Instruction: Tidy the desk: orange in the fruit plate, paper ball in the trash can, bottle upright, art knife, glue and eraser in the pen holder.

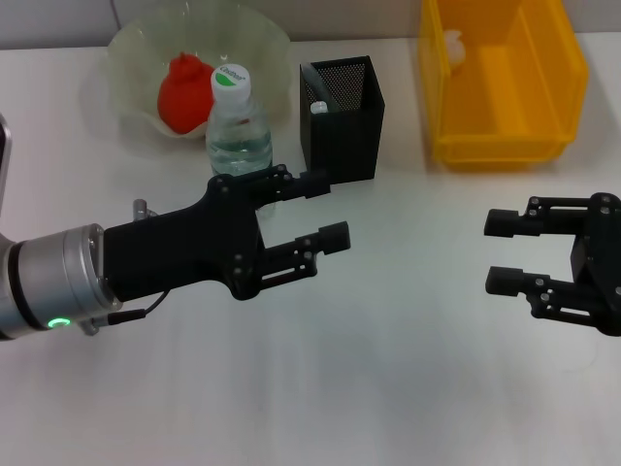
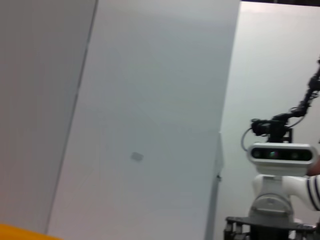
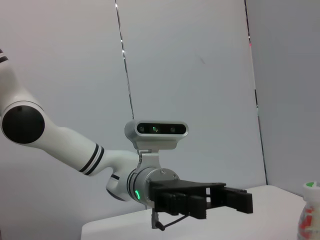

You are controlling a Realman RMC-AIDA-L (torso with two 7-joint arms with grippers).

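Bottle (image 1: 238, 121): standing upright on the white desk (image 1: 388, 369), white cap with a green top, just in front of the fruit plate and just beside the pen holder; its cap also peeks in at the edge of the right wrist view (image 3: 311, 212).
Orange (image 1: 184, 92): sitting inside the fruit plate (image 1: 136, 49), a clear wavy-rimmed bowl at the back of the desk on the robot's left.
Pen holder (image 1: 342, 118): black mesh box, upright, between the bottle and the trash can; a small white-topped item shows inside it, too small to name.
Trash can (image 1: 505, 83): yellow bin at the back on the robot's right, with a white crumpled paper ball (image 1: 453, 44) lying in its far corner.
Left gripper (image 1: 320, 209): hovering over the desk just in front of the bottle and pen holder, fingers spread apart, nothing between them; seen side-on from the right wrist view (image 3: 235, 199).
Right gripper (image 1: 505, 252): hanging above the desk on the robot's right, well apart from the trash can, fingers parted and holding nothing.
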